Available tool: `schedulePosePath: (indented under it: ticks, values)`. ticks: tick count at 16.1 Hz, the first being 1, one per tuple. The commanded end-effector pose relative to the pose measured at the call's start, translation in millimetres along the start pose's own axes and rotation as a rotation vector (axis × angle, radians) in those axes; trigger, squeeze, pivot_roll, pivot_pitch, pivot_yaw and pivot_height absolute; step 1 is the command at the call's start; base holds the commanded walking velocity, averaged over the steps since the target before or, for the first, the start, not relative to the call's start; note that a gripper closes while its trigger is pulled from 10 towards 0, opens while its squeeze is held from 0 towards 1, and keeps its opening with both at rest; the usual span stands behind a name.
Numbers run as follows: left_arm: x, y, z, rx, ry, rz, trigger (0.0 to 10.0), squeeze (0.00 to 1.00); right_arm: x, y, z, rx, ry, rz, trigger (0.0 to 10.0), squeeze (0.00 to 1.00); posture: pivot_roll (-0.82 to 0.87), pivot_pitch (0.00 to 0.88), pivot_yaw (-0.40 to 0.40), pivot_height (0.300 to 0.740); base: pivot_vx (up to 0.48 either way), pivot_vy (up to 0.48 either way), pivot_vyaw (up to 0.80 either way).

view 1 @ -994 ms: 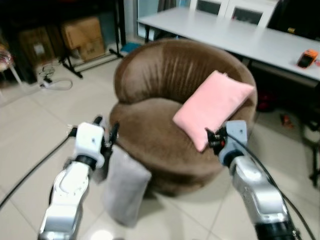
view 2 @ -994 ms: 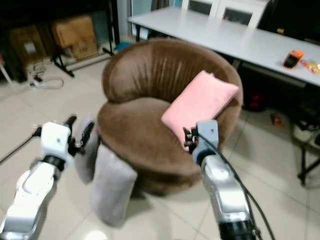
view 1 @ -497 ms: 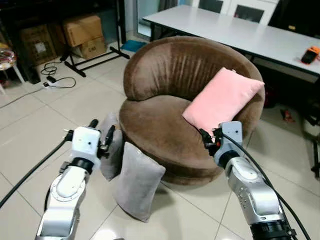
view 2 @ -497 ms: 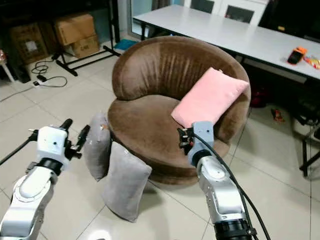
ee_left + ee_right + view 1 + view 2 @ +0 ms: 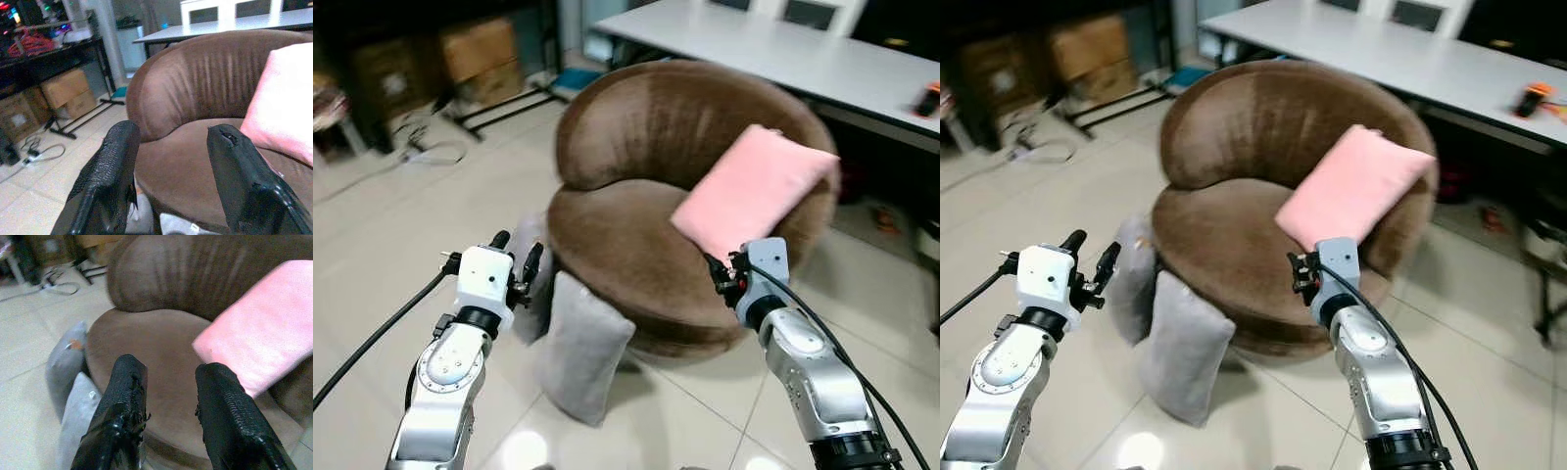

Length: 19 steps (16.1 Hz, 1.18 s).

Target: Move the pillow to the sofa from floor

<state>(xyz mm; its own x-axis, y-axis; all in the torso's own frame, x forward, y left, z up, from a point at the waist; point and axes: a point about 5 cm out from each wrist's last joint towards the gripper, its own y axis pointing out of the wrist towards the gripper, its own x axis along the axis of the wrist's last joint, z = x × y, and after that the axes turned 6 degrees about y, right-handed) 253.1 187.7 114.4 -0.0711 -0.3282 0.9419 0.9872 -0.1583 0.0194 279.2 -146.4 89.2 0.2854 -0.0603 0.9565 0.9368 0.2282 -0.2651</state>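
Two silver arms are reaching forward over a pale tiled floor, the left gripper hovering just beside a pair of grey pillows with its fingers spread and holding nothing, while the right gripper is hanging over the front edge of the seat of a round brown sofa, its fingers likewise parted and empty. The nearer grey pillow is standing on the floor, leaning against the base of the sofa; the second grey pillow is standing upright just behind it, also against the sofa's curved base and closest to the left gripper. In the right wrist view an orange mark is showing on that second pillow near its top corner. A pink pillow is resting tilted on the seat, propped against the sofa's backrest, just beyond the right gripper. Behind the sofa a long white table is running across the room, carrying a small orange object towards its right end. Farther off to the left, cardboard boxes are sitting beneath dark shelving, with a cable lying loose on the floor in front of them.
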Motion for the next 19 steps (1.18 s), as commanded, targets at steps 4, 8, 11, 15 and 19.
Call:
schedulePosePath:
  ticks: [4, 8, 11, 15, 19]
  values:
    - [1.2, -0.4, 0.9, 0.007, -0.011, -0.007, 10.0, 0.00, 4.3, 0.4, 5.3, 0.036, -0.019, -0.015, 10.0, 0.00, -0.06, 0.000, -0.047, 0.740, 0.251, 0.000, 0.80]
    - [1.2, 0.0, 2.1, 0.012, -0.011, -0.007, 10.0, 0.00, 4.9, 0.4, 5.7, 0.038, 0.008, -0.019, 10.0, 0.00, -0.06, 0.000, -0.047, 0.740, 0.260, 0.000, 0.20]
    - [1.1, 0.2, 3.0, 0.014, -0.013, -0.007, 10.0, 0.00, 5.6, 0.9, 6.6, 0.051, -0.023, -0.018, 10.0, 0.00, -0.06, 0.000, -0.046, 0.740, 0.279, 0.000, 0.00]
    - [1.1, 0.0, 3.8, 0.017, -0.016, -0.009, 10.0, 0.00, 5.6, -0.1, 9.5, 0.085, -0.050, -0.019, 10.0, 0.00, -0.06, 0.000, -0.046, 0.740, 0.285, 0.000, 0.60]
    - [1.2, 0.5, 2.9, 0.016, -0.018, -0.009, 10.0, 0.00, 4.4, -0.9, 9.6, 0.108, -0.077, -0.013, 10.0, 0.00, -0.06, 0.000, -0.046, 0.740, 0.283, 0.000, 0.60]
